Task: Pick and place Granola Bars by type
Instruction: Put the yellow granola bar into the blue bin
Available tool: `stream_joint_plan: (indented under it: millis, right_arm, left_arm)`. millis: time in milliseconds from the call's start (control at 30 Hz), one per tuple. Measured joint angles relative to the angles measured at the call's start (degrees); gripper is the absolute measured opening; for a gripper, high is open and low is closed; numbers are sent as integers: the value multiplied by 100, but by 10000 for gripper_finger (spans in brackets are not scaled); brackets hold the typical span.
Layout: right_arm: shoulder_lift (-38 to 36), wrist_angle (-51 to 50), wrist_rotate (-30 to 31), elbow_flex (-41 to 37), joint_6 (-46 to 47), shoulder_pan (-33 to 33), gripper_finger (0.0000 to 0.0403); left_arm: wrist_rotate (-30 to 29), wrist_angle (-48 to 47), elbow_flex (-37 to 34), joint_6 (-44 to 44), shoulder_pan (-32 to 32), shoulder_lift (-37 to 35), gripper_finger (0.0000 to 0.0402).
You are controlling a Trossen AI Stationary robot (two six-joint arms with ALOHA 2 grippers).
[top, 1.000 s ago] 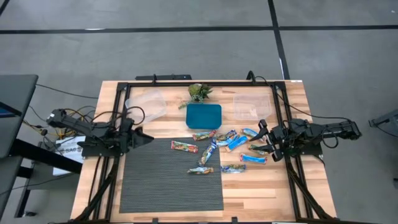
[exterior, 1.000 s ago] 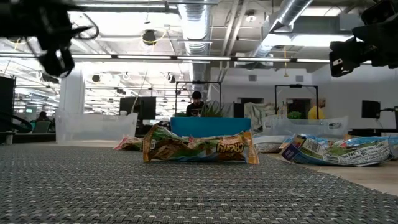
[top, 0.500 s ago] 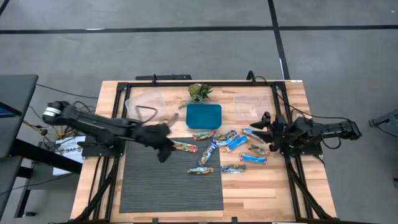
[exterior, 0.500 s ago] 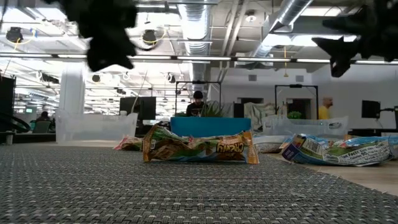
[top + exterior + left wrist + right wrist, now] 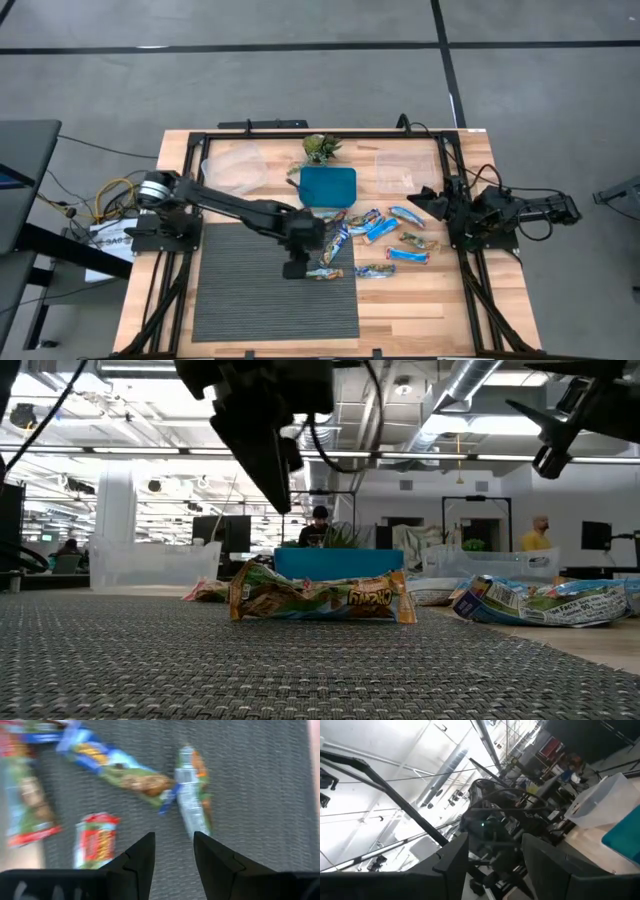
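Several granola bars lie flat around the mat's far right corner. A green-yellow bar (image 5: 322,273) (image 5: 320,598) (image 5: 192,802) and a blue-green bar (image 5: 335,243) (image 5: 125,770) rest on the grey mat. A red-orange bar (image 5: 325,218) lies by the teal bin, and another red-orange bar (image 5: 95,840) shows in the left wrist view. Blue bars (image 5: 380,230) (image 5: 545,603) lie on the bare wood. My left gripper (image 5: 297,266) (image 5: 265,440) (image 5: 172,850) hangs open above the mat, just short of the green-yellow bar. My right gripper (image 5: 430,200) (image 5: 560,430) (image 5: 492,870) is open, raised and tipped upward at the right side.
A grey ribbed mat (image 5: 240,300) covers the near middle of the table. At the far side stand two clear plastic containers (image 5: 235,165) (image 5: 405,170), a teal bin (image 5: 328,186) and a small green plant figure (image 5: 320,148). People show in the room beyond.
My left arm has swung fast from the table's left edge toward the middle and now reaches over the mat, its gripper coming down beside the green-yellow bar. My right gripper has moved toward the far edge and tipped upward. No bar has visibly moved.
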Motion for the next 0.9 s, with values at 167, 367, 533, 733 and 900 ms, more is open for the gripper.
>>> stream_joint_plan:
  millis: [167,367,533,733,900]
  right_arm:
    - [4,-70,-9,0,-4,0,176]
    - [4,-162,-12,0,-7,0,176]
    - [4,-185,-12,0,-9,0,173]
    - [4,-183,-12,0,-11,0,173]
    - [4,-182,-12,0,127,0,170]
  left_arm:
    - [516,-17,164,5,-56,427,127]
    - [394,143,168,-47,-356,778,127]
    - [-98,259,168,-154,-542,980,127]
    - [-973,197,170,-397,-640,992,127]
    - [-847,198,140,-534,-643,992,127]
